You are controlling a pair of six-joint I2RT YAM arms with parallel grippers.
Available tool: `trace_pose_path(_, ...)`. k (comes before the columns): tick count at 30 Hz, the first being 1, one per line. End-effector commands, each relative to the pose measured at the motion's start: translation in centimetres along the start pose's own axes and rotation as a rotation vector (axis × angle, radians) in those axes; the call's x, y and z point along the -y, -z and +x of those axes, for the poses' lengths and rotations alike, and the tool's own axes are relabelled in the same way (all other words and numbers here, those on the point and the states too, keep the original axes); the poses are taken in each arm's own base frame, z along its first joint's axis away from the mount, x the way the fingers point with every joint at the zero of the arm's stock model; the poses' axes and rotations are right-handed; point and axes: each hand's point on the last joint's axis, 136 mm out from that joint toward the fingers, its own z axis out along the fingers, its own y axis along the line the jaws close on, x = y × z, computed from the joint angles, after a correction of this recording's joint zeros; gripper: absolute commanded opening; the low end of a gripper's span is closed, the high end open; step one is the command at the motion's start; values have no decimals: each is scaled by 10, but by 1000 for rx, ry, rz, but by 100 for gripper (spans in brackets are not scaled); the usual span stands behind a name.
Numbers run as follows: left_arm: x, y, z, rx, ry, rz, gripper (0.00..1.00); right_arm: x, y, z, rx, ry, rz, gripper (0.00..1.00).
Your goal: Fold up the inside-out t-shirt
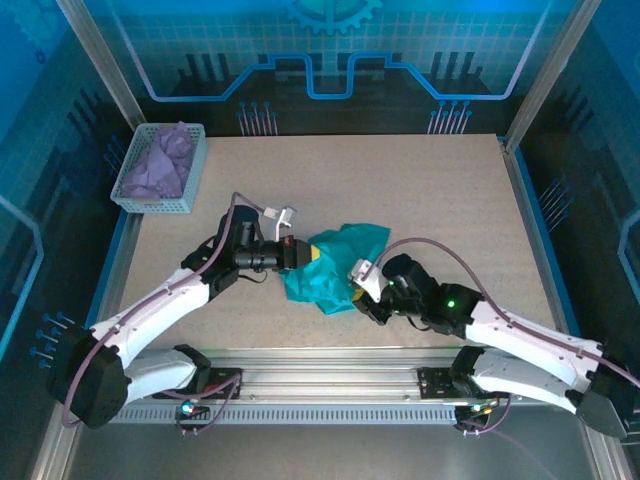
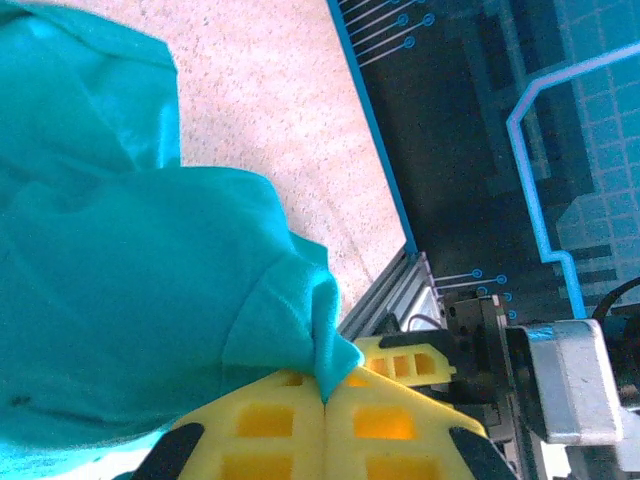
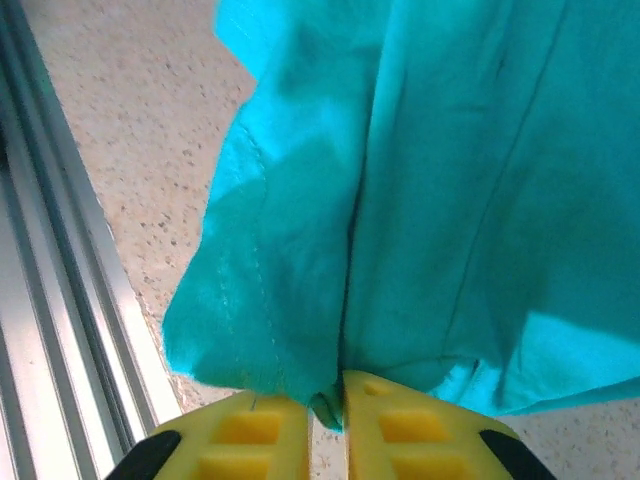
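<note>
Left pincer (image 1: 305, 253) is clamped on the 9 o'clock edge of the inside-out t-shirt (image 1: 335, 268); right pincer (image 1: 362, 300) is slightly open at its 5 o'clock edge. The shirt sits bunched at the middle of the tabletop (image 1: 420, 190), slightly toward 6 o'clock.

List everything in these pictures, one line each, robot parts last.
t-shirt: one, teal, bunched mid-table between the two grippers
basket: one, pale grey-blue, far left corner of the table
cloth: one, lavender, crumpled inside the basket
table: one, beige speckled top
rail: one, silver, along the table's near edge
left gripper: one, yellow fingers, shut on a t-shirt fold
right gripper: one, yellow fingers, slightly open at a t-shirt edge
</note>
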Motion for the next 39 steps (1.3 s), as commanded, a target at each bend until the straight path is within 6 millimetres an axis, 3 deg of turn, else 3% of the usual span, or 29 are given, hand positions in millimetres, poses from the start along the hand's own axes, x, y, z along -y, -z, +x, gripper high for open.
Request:
trace_pose_path(1, 5, 8, 9, -42, 22, 9, 0, 12, 0, 4, -74, 1, 98, 25)
trace_pose_path(5, 1, 14, 9, -15, 17, -35, 0, 14, 0, 5, -78, 18, 111, 36)
trace_pose_path(9, -1, 15, 13, -29, 13, -79, 0, -17, 14, -15, 53, 76, -61, 44)
trace_pose_path(13, 0, 12, 23, -56, -19, -101, 0, -29, 28, -37, 190, 100, -121, 47)
trace_pose_path(16, 2, 7, 33, -83, -32, -93, 0, -30, 18, -48, 197, 83, -133, 41)
trace_pose_path(18, 0, 5, 35, -80, -20, -102, 0, -32, 2, -43, 136, 62, -153, 31)
trace_pose_path(20, -2, 5, 34, -61, -6, -103, 0, -31, -18, -24, 46, 32, -158, 23)
trace_pose_path(24, -3, 4, 29, -10, 4, -91, 0, -27, -41, 9, -24, -31, -138, 18)
trace_pose_path(27, -11, 2, 29, 10, -7, -111, 0, -16, -34, 9, 7, -62, -97, 18)
trace_pose_path(30, -18, -10, 43, 7, -77, -150, 0, -1, -6, -12, 128, -97, -69, 22)
trace_pose_path(34, -21, -37, 64, -41, -123, -135, 0, 44, 33, -34, 293, -236, 34, 34)
trace_pose_path(36, -23, -50, 72, -79, -136, -136, 6, 75, 45, -38, 344, -340, 108, 38)
trace_pose_path(39, -34, -57, 78, -132, -176, -186, 25, 112, 49, -41, 354, -459, 190, 41)
